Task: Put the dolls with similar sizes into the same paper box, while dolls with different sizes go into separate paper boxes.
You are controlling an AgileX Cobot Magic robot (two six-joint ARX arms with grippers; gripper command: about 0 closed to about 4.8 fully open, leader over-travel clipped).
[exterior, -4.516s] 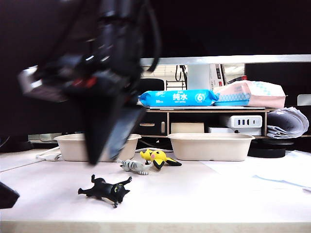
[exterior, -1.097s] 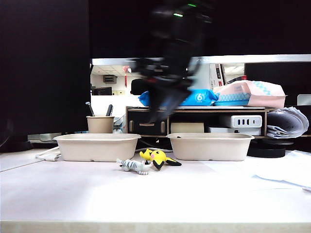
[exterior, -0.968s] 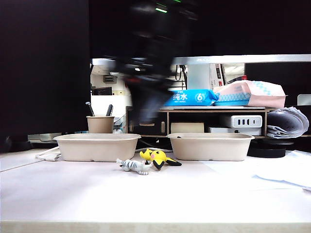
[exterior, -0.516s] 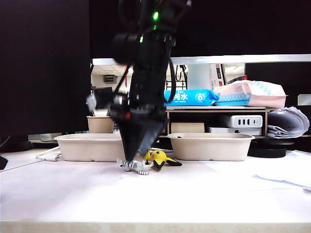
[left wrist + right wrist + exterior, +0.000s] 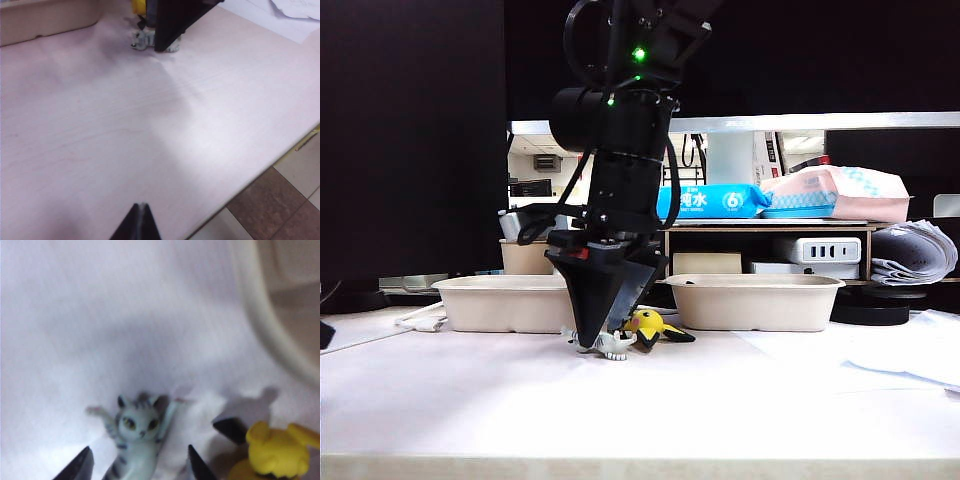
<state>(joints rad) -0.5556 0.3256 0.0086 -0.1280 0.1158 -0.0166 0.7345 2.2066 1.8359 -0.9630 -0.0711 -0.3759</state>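
Striped doll [image 5: 136, 439] lies on the table beside the yellow doll [image 5: 272, 450], before the left box [image 5: 510, 302]; my right gripper [image 5: 137, 466] straddles it, unclenched; left gripper [image 5: 141, 223] looks clenched, empty; both unboxed

1. Dolls: 2 in view. 1 white-grey striped doll [image 5: 605, 345] on table, mid-scene; 1 yellow-and-black doll [image 5: 652, 326] just right of it, slightly farther back.
2. Paper boxes: 2. Left paper box [image 5: 485, 302] and right paper box [image 5: 753, 300], both at far side of table, apart w/ a gap between.
3. Grippers: 2. Right gripper [image 5: 136, 464], jaws apart, 1 fingertip on either side of striped doll; left gripper [image 5: 141, 223], only its tips seen, pressed together, over near table edge.
4. Wipe packs on far shelf: 2. 1 blue wipe pack [image 5: 715, 201], 1 pink wipe pack [image 5: 835, 194] to its right.
5. Cups: 1 beige cup [image 5: 523, 256], behind left box.
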